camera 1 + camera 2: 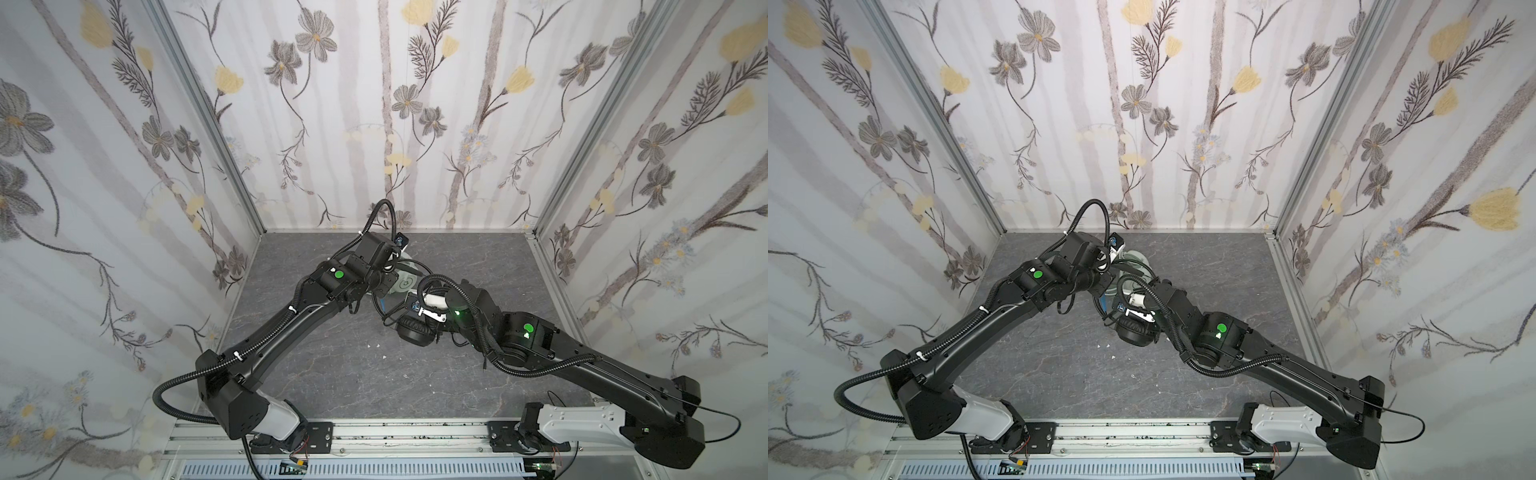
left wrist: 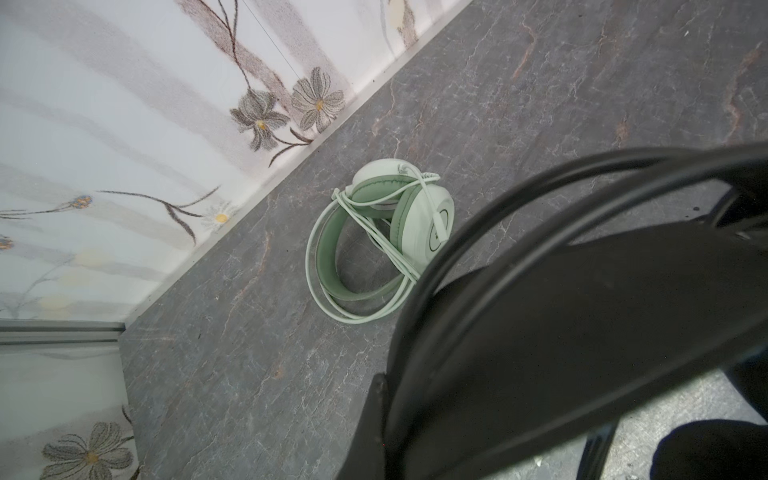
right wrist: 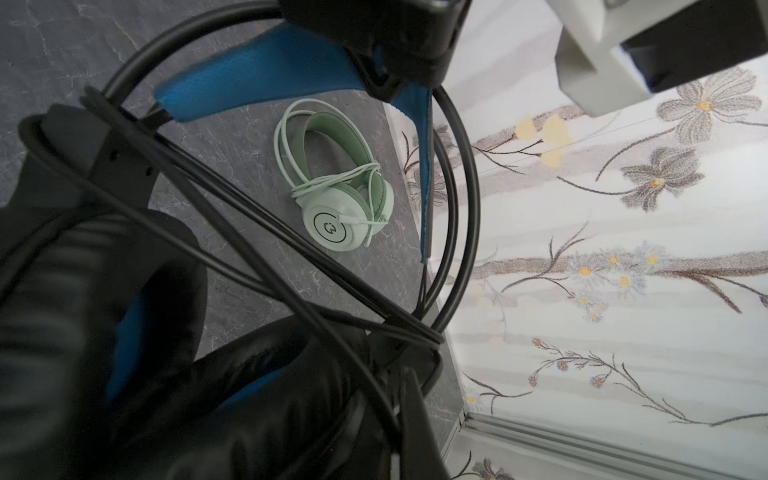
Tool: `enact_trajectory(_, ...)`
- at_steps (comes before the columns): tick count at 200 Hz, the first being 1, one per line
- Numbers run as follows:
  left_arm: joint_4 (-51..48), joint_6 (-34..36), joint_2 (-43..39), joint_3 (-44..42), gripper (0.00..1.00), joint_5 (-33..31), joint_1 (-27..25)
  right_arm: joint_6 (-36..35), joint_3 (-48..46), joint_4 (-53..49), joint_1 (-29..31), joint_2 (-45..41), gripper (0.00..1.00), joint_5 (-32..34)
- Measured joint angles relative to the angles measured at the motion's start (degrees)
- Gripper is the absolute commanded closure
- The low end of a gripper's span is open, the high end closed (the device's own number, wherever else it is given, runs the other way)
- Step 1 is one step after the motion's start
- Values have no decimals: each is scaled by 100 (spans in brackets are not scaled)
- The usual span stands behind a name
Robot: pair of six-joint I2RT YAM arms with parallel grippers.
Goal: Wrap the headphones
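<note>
Your left end effector [image 3: 388, 83] is clamped shut on the blue inner headband [image 3: 257, 70] of the black headset [image 1: 415, 332]. The right wrist view shows it biting the band from above. Your right end effector [image 3: 405, 374] is closed tight too. Its tip sits where several strands of the black cable [image 3: 249, 216] bunch against the headset's frame, but you cannot tell which of the two it pinches.

In both top views the black headset hangs between your two wrists over the middle of the grey marbled surface [image 1: 332, 374], with one padded earcup [image 1: 1133, 330] showing just below the right wrist. Its cable runs in loose loops across the headband opening.

The mint-green headset [image 2: 428, 224] lies on its side on the surface, farther back and near the floral back wall [image 2: 124, 124], well apart from both end effectors. Its whitish cable [image 2: 357, 309] is looped round the headband and crossed over the earcups. In a top view you see only a pale earcup [image 1: 405, 284] of it between the two wrists.
</note>
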Motion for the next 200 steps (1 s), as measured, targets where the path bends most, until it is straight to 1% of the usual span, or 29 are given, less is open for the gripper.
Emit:
enact_trajectory(30,2,44,-214,-129,100,225,17,-20,-203,103,-15,-155,96,-125)
enact_trajectory(68,50,39,-437,-251,100,645,24,74,-308,249,-223,-328,94,-409)
enact_trajectory(125,125,39,-595,-264,100,767,35,127,-385,428,-376,-446,93,-710)
enact_trajectory(149,92,39,-601,-260,100,769,31,4,-415,461,-376,-450,92,-719)
enact_trajectory(163,66,39,-601,-238,100,772,31,-39,-422,463,-376,-450,89,-706)
enact_trajectory(200,-190,122,-601,-168,100,874,24,-83,-422,507,-409,-533,77,-505)
